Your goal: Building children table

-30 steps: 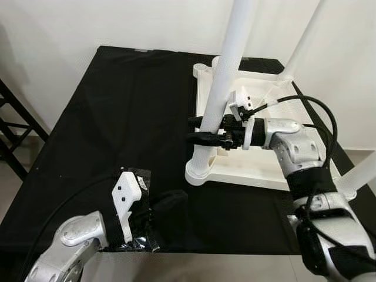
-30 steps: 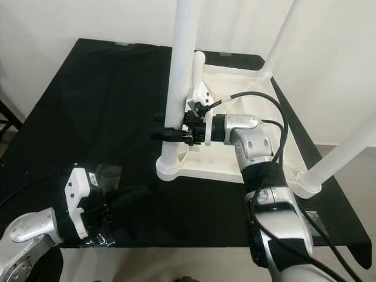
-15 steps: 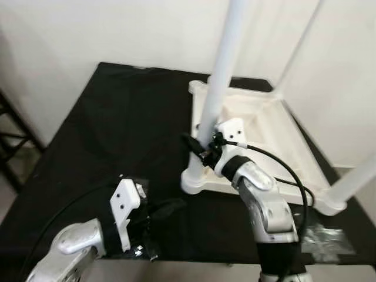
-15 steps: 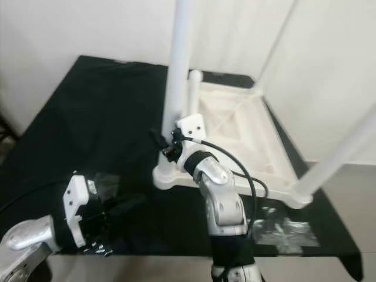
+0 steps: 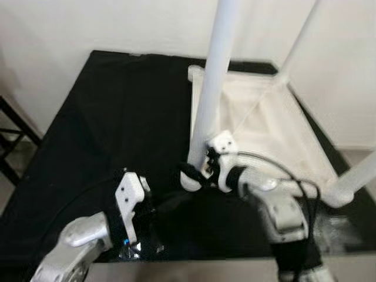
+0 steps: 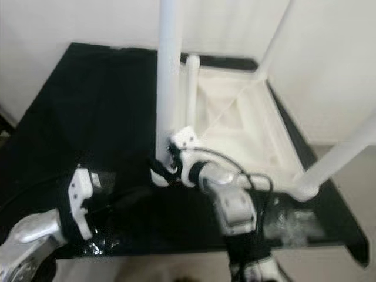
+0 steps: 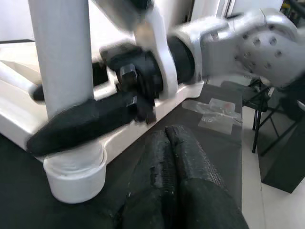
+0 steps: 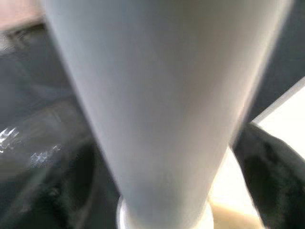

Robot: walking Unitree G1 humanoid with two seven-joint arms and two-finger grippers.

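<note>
The white children's table (image 5: 276, 126) lies upside down on a black cloth, with its legs pointing up. My right gripper (image 5: 189, 174) is shut on the near-left leg (image 5: 212, 76), just above its round socket (image 7: 76, 176). In the right wrist view one black finger (image 8: 271, 162) shows beside the leg (image 8: 157, 95). My left gripper (image 5: 176, 201) hovers above the cloth just in front of that socket. It is shut with nothing held, its fingertips (image 7: 183, 143) pressed together.
Another leg (image 5: 299, 41) rises at the far right corner and one (image 5: 358, 176) at the near right. A clear plastic bag (image 6: 288, 223) lies on the cloth by the right arm. More crinkled plastic (image 5: 132, 249) sits under the left wrist. A black rack (image 5: 9, 147) stands to the left.
My right gripper has slid down the near-left leg from mid-height to just above the socket. The left gripper has crept towards the leg's base. The camera has shifted too.
</note>
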